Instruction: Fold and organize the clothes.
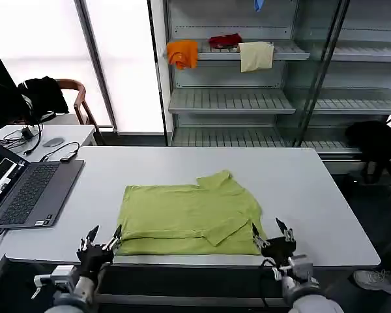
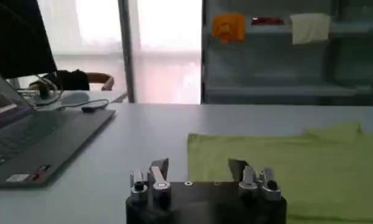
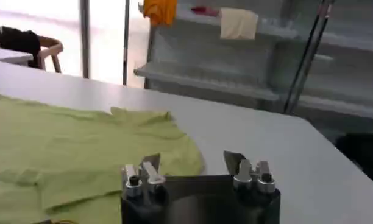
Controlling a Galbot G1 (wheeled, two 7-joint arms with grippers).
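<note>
A lime-green T-shirt (image 1: pixel 189 218) lies flat on the white table (image 1: pixel 300 189), one sleeve folded in over the body, the other sticking out at the far edge. Its plain side faces up. My left gripper (image 1: pixel 105 234) hovers open just off the shirt's near left corner. In the left wrist view the left gripper (image 2: pixel 198 165) straddles the shirt's (image 2: pixel 284 170) left edge, with nothing between the fingers. At the near right corner my right gripper (image 1: pixel 268 229) is open as well. The right wrist view has the right gripper (image 3: pixel 192 159) beside the shirt's (image 3: pixel 71 158) right hem, gripping nothing.
An open laptop (image 1: pixel 26 189) sits on the table's left side, cables and a mouse (image 1: pixel 52 141) behind it. Metal shelves (image 1: pixel 247 98) stand beyond the table with orange (image 1: pixel 182 52), red (image 1: pixel 225 40) and cream (image 1: pixel 255 55) cloths. A chair with a black garment (image 1: pixel 42 94) is at far left.
</note>
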